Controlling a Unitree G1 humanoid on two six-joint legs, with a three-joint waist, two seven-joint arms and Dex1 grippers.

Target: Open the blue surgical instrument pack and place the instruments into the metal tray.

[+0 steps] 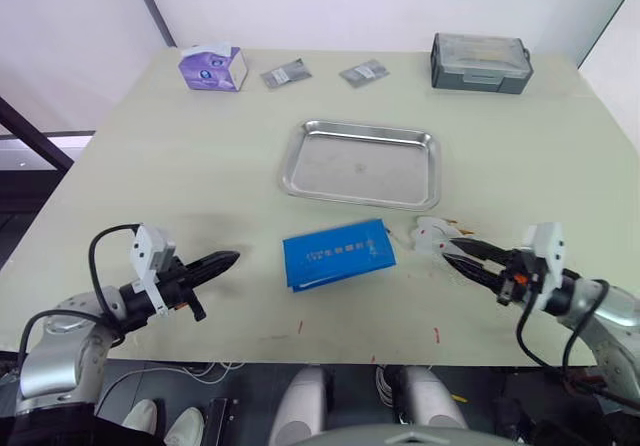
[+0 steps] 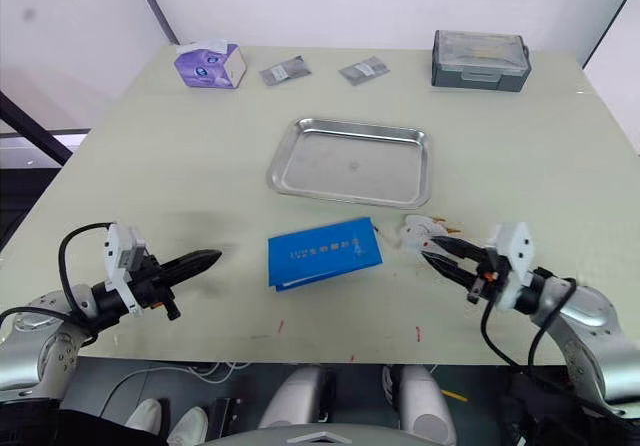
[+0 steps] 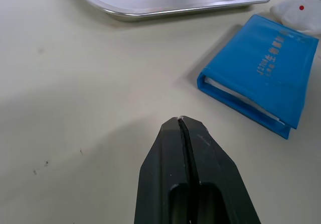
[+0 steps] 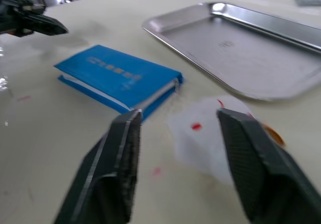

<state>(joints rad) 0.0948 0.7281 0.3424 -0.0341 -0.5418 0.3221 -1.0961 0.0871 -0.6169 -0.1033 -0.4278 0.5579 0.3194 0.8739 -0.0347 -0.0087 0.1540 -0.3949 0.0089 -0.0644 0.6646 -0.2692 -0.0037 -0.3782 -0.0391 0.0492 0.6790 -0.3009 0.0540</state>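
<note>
The left gripper [image 1: 228, 259] hovers low over the table [image 1: 150, 156] with its two black fingers pressed together tip to tip, no gap between them, holding nothing and touching nothing; it points toward the pack [image 1: 338, 252], which lies well apart from it. The right gripper [image 1: 452, 249] has its fingers partly open, empty, with a white scrap [image 1: 432, 232] marked with red spots lying on the table beneath and between them; whether the tips touch the scrap cannot be told. The pack is closed, folded flat with its white print facing up, lying on the near part of the table between the two grippers, a little nearer the right one. The tray [image 1: 362, 163] sits just beyond the pack, apart from it, with nothing in it. Along the far edge stand a purple tissue box [image 1: 212, 67], two grey packets [image 1: 286, 73], and a grey lidded box [image 1: 480, 62]. A few small red marks dot the table near its front edge.
</note>
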